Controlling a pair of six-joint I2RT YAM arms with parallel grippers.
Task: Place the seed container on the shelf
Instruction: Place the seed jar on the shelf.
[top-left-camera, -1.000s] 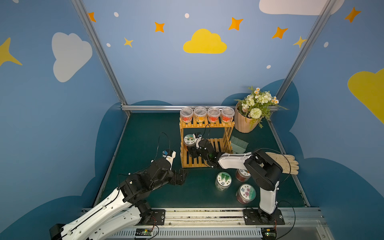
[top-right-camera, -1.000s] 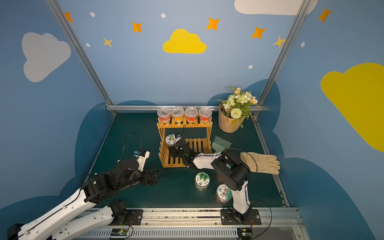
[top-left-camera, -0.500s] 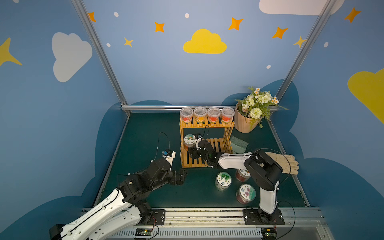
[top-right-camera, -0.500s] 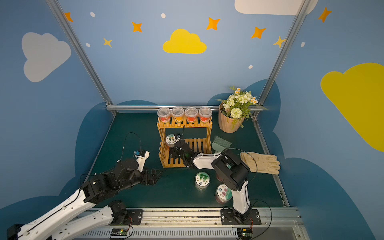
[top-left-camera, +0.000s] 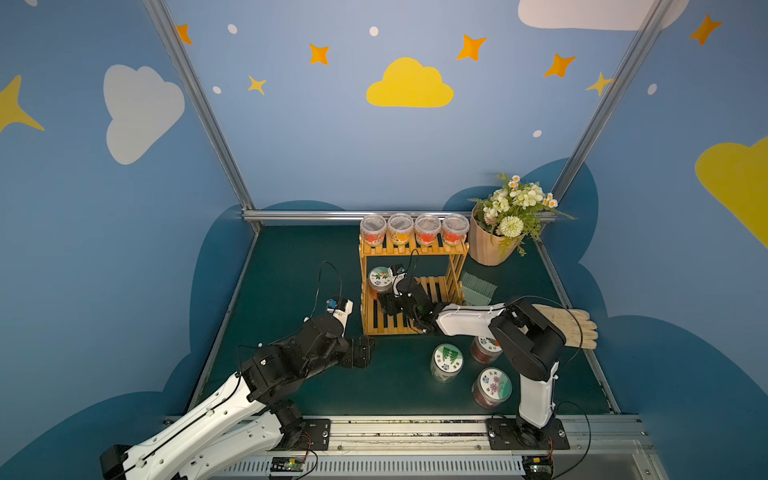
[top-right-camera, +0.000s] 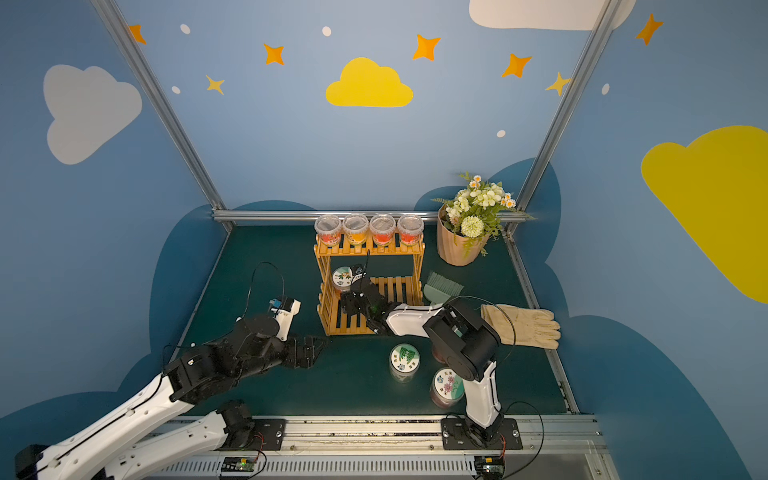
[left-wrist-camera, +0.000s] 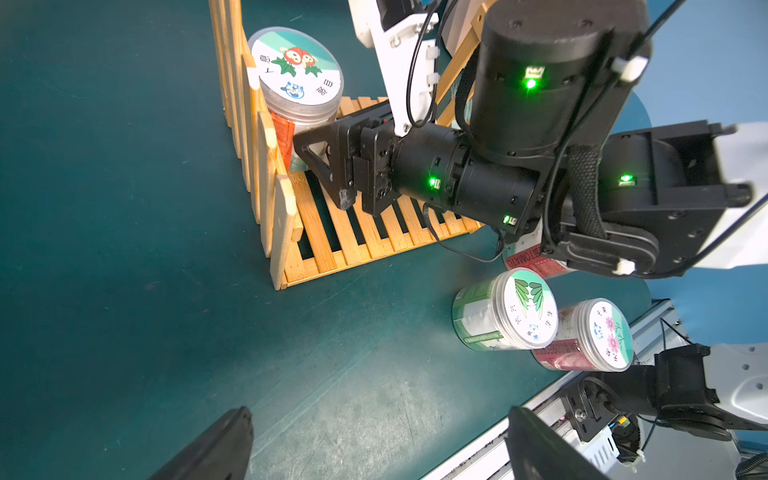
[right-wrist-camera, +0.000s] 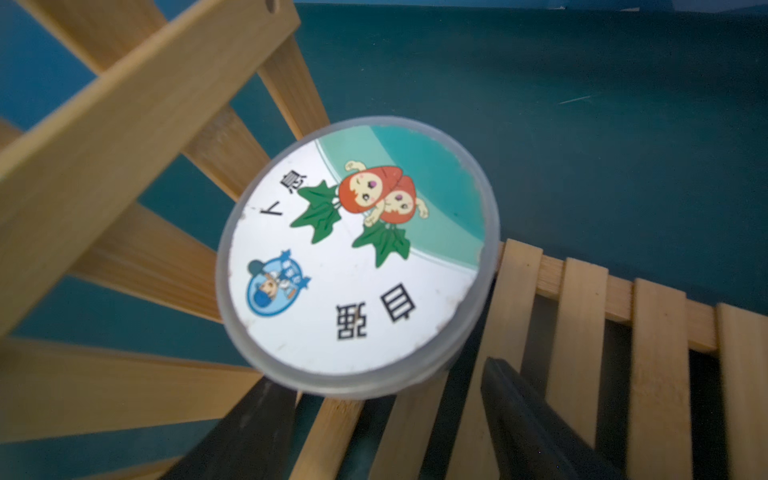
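Near edge of the bench (top-left-camera: 291, 270): left gripper (left-wrist-camera: 378, 419) hangs low near the shelf's left front corner, jaws wide apart, nothing in them. My read is that it's parked there to stay out of the right arm's path.

Front right corner: three spares stand close together on the bench. Leaf-lid jar (top-left-camera: 447, 358) has a green label and flower-lid jar (top-left-camera: 492, 384) a dark red one. Tomato jar (left-wrist-camera: 525, 262) is mostly hidden under the right arm. Labels wrap the walls, so I can't see what's inside any of them.

Mid bench: shelf (left-wrist-camera: 374, 237). Right gripper (left-wrist-camera: 321, 170) reaches in level through the open front of the lower tier, I'd guess because the top tier blocks any approach from above. Seed jar (right-wrist-camera: 357, 253), strawberry lid on, stands upright in the left rear corner of the lower tier with a finger on each side. I can't tell if the pads press on it or stand clear. I judge the corner spot leaves the rest of the tier free for the spares.

Right edge: glove (top-left-camera: 569, 328) lies flat, with a green brush (top-left-camera: 478, 286) beside the shelf.

Back: four cups (top-left-camera: 427, 227) fill the top tier side to side, orange and red fill showing through clear walls. Flowerpot (top-left-camera: 490, 245) in the back right corner holds white flowers.
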